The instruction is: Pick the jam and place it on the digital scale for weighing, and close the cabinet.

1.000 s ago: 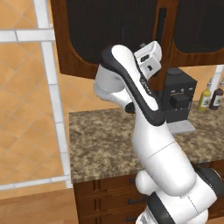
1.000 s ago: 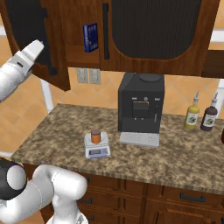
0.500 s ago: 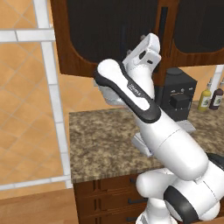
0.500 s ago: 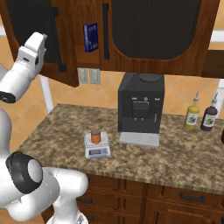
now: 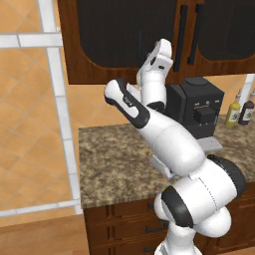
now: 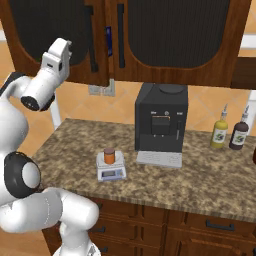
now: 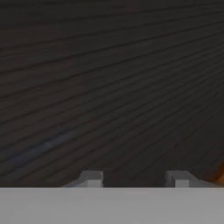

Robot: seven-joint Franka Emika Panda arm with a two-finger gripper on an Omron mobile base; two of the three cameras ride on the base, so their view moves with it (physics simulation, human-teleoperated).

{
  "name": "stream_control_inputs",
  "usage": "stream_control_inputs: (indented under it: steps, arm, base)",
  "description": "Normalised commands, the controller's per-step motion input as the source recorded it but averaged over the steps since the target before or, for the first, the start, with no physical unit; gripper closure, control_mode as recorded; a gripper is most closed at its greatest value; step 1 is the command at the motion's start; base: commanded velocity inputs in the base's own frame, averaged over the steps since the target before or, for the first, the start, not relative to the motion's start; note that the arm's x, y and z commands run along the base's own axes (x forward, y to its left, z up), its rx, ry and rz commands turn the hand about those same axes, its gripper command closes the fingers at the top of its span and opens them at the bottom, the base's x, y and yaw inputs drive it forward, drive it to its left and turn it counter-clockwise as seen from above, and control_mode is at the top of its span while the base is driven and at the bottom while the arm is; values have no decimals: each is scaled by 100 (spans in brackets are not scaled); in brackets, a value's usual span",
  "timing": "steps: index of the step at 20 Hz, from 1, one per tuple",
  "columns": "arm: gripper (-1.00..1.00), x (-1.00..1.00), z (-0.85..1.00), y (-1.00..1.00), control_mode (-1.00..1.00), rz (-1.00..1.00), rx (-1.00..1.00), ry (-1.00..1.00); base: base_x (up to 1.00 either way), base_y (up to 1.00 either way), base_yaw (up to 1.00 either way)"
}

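The jam (image 6: pixel 109 155), a small orange-brown jar with a darker lid, stands on the light grey digital scale (image 6: pixel 111 173) on the counter, left of the coffee machine. My gripper (image 6: pixel 62 46) is raised well above them against the dark glass panel of the cabinet's left door (image 6: pixel 47 27). That door is swung almost flush with its neighbour. The same gripper (image 5: pixel 163 48) presses at the cabinet (image 5: pixel 124 35) in the left base view. Ribbed dark glass sits right in front of the gripper (image 7: pixel 134 179), whose jaws are open with nothing between them.
A big black coffee machine (image 6: pixel 161 122) stands mid-counter, with two bottles (image 6: pixel 219 132) (image 6: pixel 239 134) to its right. Long black bar handles (image 6: pixel 120 35) run down the cabinet doors. A speckled stone counter (image 6: pixel 200 175) tops lower drawers.
The arm has swung up and right, pushing the left cabinet door from wide open to nearly closed. The gripper's jaws stand open. The jam and scale have not moved.
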Motion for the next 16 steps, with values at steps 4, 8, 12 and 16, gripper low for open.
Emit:
stream_control_inputs:
  steps: [4, 8, 12, 16]
  arm:
    - [-100, 100, 0, -19, -100, -10, 0, 13]
    - [-100, 100, -13, -16, -100, -5, 0, 7]
    - [-100, 93, -31, -7, -100, -1, 0, 0]
    - [-100, 40, -56, -11, -100, 0, 0, 0]
  base:
    - [0, 0, 0]
    - [0, 0, 0]
    - [0, 0, 0]
    - [0, 0, 0]
